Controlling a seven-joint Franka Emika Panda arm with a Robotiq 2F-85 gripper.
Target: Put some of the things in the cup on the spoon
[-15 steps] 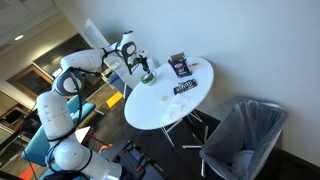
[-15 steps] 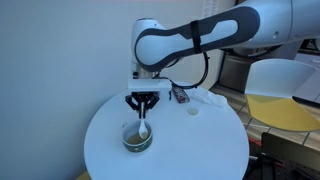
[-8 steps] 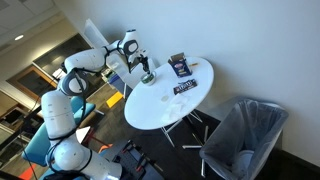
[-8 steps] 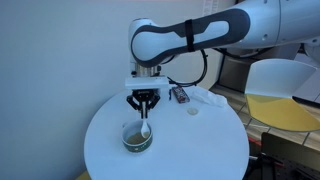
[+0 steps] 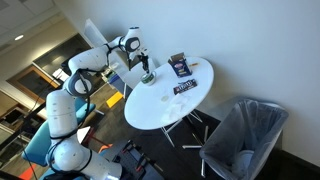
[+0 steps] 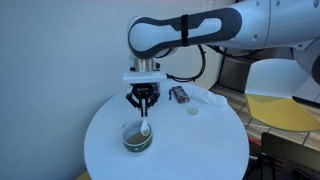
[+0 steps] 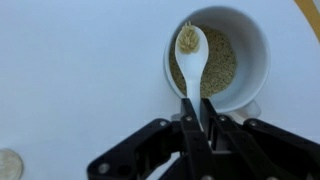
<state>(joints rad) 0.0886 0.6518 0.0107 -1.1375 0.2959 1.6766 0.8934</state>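
The small dark-green cup (image 6: 135,148) stands on the round white table (image 6: 190,145), near its edge; in an exterior view the cup (image 5: 149,78) is tiny under the arm. In the wrist view the cup (image 7: 259,58) shows a white inside filled with tan grains (image 7: 226,66). A white spoon (image 7: 189,55) hangs over the cup, its bowl carrying a small heap of grains. My gripper (image 7: 197,112) (image 6: 144,103) is shut on the spoon's handle, straight above the cup. The spoon (image 6: 145,127) points down into the cup's mouth.
Two dark printed packets sit on the table, one upright (image 5: 179,65) and one flat (image 5: 186,87). A small white disc (image 6: 193,110) and white paper (image 6: 213,97) lie beyond the cup. A grey wastebasket (image 5: 246,135) stands beside the table. A coin-like disc (image 7: 8,163) lies nearby.
The arm's upper links have swung slightly sideways. The gripper and the spoon stay almost where they were, over the cup.
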